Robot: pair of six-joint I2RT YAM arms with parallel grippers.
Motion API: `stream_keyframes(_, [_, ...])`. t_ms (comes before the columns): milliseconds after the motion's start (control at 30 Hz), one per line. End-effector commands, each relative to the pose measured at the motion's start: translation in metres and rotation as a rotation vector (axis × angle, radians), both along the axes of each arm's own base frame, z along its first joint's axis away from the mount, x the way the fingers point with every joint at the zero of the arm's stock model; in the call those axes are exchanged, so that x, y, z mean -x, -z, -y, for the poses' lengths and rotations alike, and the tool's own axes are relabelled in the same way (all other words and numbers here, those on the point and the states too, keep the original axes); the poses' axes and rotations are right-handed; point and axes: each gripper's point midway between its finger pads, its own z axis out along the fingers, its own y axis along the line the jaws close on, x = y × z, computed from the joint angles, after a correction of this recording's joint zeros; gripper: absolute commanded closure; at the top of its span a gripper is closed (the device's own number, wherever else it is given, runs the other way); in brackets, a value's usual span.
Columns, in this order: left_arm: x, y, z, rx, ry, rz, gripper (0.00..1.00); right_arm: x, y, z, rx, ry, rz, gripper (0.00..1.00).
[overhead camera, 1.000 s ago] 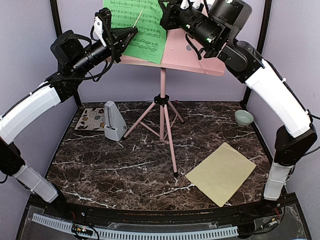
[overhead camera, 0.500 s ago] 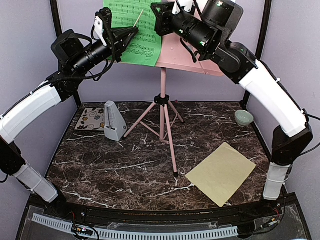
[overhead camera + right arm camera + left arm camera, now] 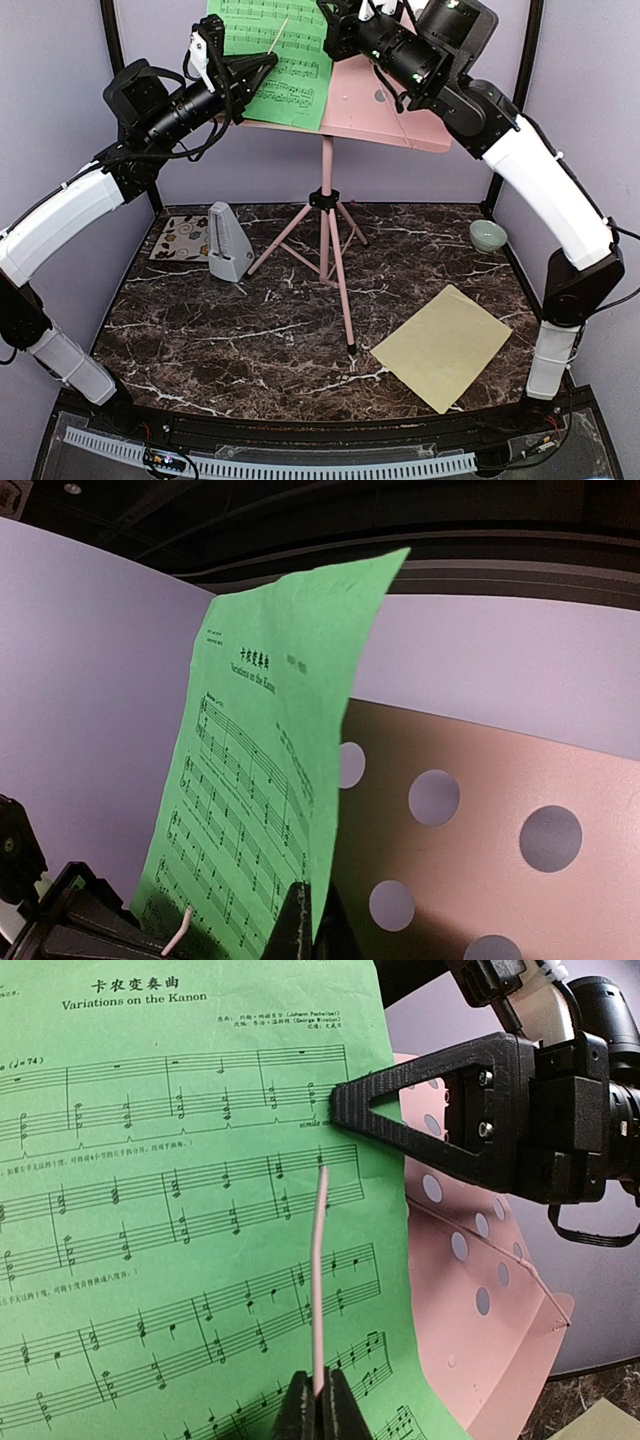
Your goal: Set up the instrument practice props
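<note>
**Both grippers closed at the green page (image 3: pixel 298 92) on the music stand (image 3: pixel 372 108)**

We see the pink music stand upright at the far middle of the table (image 3: pixel 230 340), on its tripod legs. The green page leans against the left half of its hole-dotted desk.

The left gripper (image 3: pixel 318 1402) is closed on a thin pale rod (image 3: pixel 318 1270), which runs up across the front of the printed notes. The right gripper (image 3: pixel 306 912) is also closed, and it pinches the right edge of the green page, in front of the pink desk.

The metronome (image 3: pixel 228 243) stands upright on the table, left of the tripod legs and just beside a flower-patterned card (image 3: pixel 180 238). The pale-yellow page (image 3: pixel 445 345) lies flat at the near right. A small green bowl (image 3: pixel 487 235) sits at the far right.
</note>
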Motion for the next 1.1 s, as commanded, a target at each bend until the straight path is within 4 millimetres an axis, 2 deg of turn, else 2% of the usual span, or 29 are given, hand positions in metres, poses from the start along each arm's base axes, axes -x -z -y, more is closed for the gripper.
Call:
stream_keyframes(0, [0.026,-0.030,-0.002,0.044,0.058,0.095,1.00,0.009,-0.023,0.005,-0.010,-0.047,0.111,1.00])
stream_keyframes(300, [0.025,-0.029,-0.001,0.045,0.061,0.094,1.00,0.010,-0.013,-0.007,0.063,-0.096,0.148,1.00])
stream_keyframes(667, [0.023,-0.029,0.000,0.049,0.057,0.096,1.00,0.006,-0.011,-0.010,0.075,-0.081,0.167,1.00])
stream_keyframes(700, [0.023,-0.029,0.000,0.050,0.055,0.096,0.98,0.006,-0.010,-0.010,0.074,-0.081,0.166,1.00])
stream_keyframes(900, [0.027,-0.030,-0.001,0.047,0.057,0.112,0.66,0.001,-0.009,-0.007,0.076,-0.071,0.166,1.00])
stream_keyframes(1067, [0.034,-0.032,-0.002,0.050,0.063,0.129,0.53,-0.001,-0.010,-0.003,0.074,-0.054,0.166,0.99])
